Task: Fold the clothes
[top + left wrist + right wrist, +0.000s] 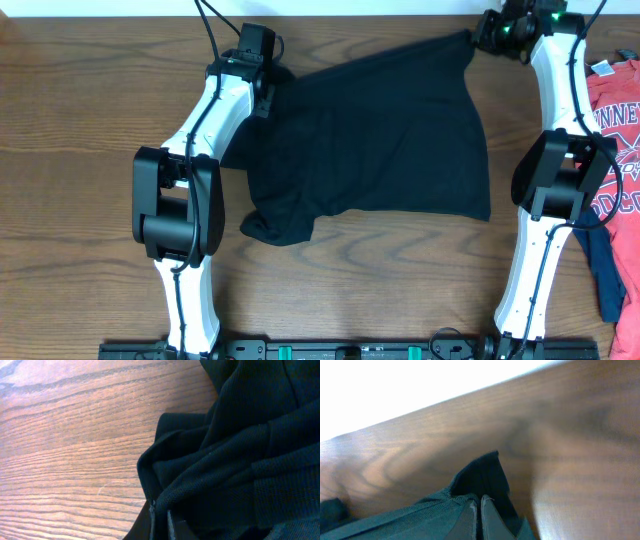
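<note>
A black T-shirt [380,140] lies spread across the middle of a wooden surface [90,120], held at its two far corners by a pair of white robot arms. The left fingers [268,100] sit at the garment's far left corner. The left wrist camera shows them drawn close together at the bottom of its view, with a bunched fold of the dark knit pinched between them and bare wood grain to the side. The right fingers [478,38] are at the far right corner, near the back edge of the surface. The right wrist camera shows them pressed tight together on a small peak of black cloth that stands up just beyond their tips.

Between the two grips the far edge of the shirt runs in a slanted line, higher on the right. The body of the shirt lies mostly flat. Its near left corner is rumpled and curled under, close beside the left arm's elbow joint. The near hem reaches towards the right arm without touching it.

A red T-shirt [618,110] with white lettering lies at the right edge, beyond the right arm, with a navy garment [603,262] just below it
</note>
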Robot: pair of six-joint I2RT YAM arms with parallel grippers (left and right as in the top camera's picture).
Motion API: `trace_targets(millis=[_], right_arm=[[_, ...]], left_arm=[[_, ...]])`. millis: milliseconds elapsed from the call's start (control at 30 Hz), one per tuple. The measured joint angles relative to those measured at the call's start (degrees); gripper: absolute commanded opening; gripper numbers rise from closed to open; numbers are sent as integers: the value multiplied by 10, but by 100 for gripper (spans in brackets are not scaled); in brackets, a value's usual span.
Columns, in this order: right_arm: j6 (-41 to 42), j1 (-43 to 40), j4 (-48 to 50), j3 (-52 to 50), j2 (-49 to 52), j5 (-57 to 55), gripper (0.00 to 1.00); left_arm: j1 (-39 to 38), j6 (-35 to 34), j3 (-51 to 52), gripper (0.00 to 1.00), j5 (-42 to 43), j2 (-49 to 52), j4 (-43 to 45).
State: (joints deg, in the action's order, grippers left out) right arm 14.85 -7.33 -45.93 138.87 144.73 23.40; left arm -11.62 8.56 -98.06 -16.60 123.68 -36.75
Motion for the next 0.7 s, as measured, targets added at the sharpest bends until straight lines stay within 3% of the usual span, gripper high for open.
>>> trace_targets(millis=[300,700], right_arm=[[-17,0,7,92,0,11,1],[-43,2,-150,96,0,-14,1]], left_arm=[[-1,0,0,6,11,0,10],[16,-10,0,6,4,0,17]])
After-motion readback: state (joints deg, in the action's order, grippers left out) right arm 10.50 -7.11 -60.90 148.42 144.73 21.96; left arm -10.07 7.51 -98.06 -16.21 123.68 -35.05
